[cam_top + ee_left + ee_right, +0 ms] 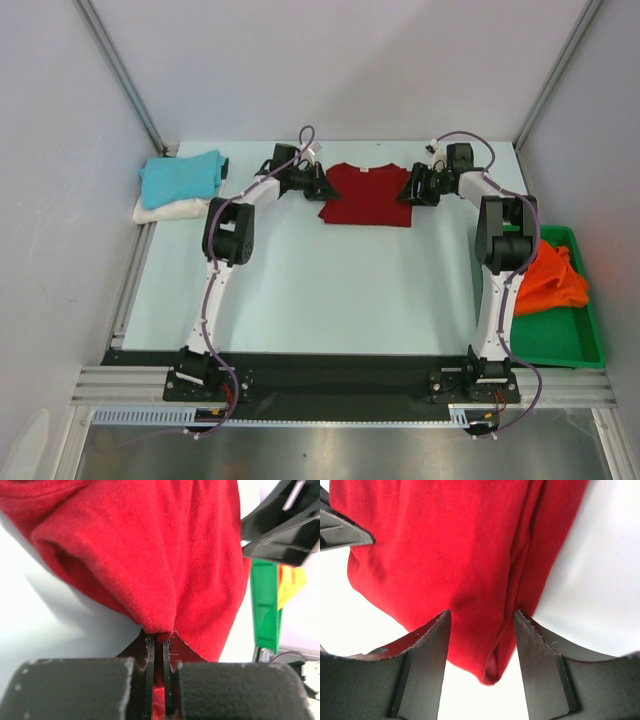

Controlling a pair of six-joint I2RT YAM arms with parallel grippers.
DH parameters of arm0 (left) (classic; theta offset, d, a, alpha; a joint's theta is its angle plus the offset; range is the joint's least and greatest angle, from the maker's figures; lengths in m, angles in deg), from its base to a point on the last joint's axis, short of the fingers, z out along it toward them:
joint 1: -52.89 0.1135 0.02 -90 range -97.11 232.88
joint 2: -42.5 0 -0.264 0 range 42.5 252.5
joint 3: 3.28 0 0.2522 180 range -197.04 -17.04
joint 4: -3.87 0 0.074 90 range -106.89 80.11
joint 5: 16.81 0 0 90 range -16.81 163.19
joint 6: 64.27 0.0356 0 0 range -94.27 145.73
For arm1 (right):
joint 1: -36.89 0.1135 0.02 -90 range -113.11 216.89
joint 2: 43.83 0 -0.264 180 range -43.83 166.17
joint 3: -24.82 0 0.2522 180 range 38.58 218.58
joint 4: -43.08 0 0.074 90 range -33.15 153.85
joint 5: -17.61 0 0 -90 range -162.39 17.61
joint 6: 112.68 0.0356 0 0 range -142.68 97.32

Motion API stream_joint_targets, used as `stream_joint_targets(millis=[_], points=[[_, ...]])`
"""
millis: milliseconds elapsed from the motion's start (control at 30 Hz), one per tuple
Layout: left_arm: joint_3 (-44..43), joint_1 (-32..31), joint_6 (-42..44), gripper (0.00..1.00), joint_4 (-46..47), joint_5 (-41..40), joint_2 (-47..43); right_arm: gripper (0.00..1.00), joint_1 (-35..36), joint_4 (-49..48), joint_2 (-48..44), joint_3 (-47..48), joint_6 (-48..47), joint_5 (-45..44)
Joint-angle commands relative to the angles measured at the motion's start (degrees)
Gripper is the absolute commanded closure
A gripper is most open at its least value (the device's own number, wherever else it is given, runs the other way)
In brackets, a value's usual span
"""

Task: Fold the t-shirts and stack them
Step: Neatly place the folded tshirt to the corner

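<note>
A dark red t-shirt (367,194) lies partly folded at the back middle of the table. My left gripper (318,186) is at its left edge, shut on a fold of the red cloth (150,570). At the shirt's right edge my right gripper (408,189) stands open, and a corner of the red shirt (470,580) lies between its spread fingers (427,650). A turquoise t-shirt (182,177) rests on a cream white one (165,211) at the back left. An orange t-shirt (551,280) lies crumpled in the green tray (570,345).
The green tray sits at the right edge of the table beside the right arm. The stack of two shirts lies at the table's left edge. Grey walls with metal posts close in the back and sides.
</note>
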Motion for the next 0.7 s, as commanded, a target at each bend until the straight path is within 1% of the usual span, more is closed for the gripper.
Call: stream_joint_targets(millis=[0,33,133,267,300,333,367,400,433,467,500,567,667], points=[[1.11,0.87,11.83,1.0,-10.0,-1.24,-8.33,0.41,0.54,1.0,-8.41,-0.9,-3.94,-0.77],[1.63,1.57,13.35,1.0,-13.67,-2.03,-9.99,0.41,0.45,1.0,-10.69,-1.95,-4.72,-0.77],[4.09,3.32,18.01,1.0,-17.99,-3.79,-12.11,0.4,0.45,0.64,-13.42,-3.8,-5.78,-0.94],[5.33,5.79,24.42,1.0,-24.07,-7.39,-13.87,0.41,0.37,2.57,-17.81,-5.82,-7.71,-1.91],[5.59,6.23,25.66,1.0,-25.04,-12.88,-14.57,0.4,0.45,3.19,-18.35,-6.26,-7.98,-2.0],[8.2,7.01,25.84,1.0,-25.39,-15.72,-15.27,0.4,0.54,3.37,-18.88,-6.53,-8.24,-2.17],[9.79,7.46,26.28,1.0,-25.05,-17.14,-16.15,0.4,0.54,3.46,-19.58,-6.79,-8.51,-2.43],[10.77,7.81,28.63,0.99,-25.05,-18.29,-16.77,0.4,0.45,3.2,-20.89,-7.66,-8.86,-2.61],[10.78,8.25,29.87,0.99,-26.79,-21.0,-16.69,0.4,0.45,2.84,-21.6,-8.02,-8.86,-3.48],[10.34,8.34,30.58,1.0,-28.02,-22.33,-16.51,0.4,0.54,2.49,-22.48,-8.72,-8.86,-3.93],[9.82,8.51,33.81,1.0,-29.25,-23.3,-16.16,0.4,0.45,1.97,-24.05,-9.77,-8.86,-4.28],[9.11,8.78,35.59,1.0,-32.51,-26.45,-15.81,0.4,0.45,1.7,-25.47,-11.09,-8.86,-5.16],[10.77,8.87,38.41,1.0,-34.71,-30.84,-17.3,0.4,0.54,1.87,-28.54,-13.29,-8.78,-4.72]])
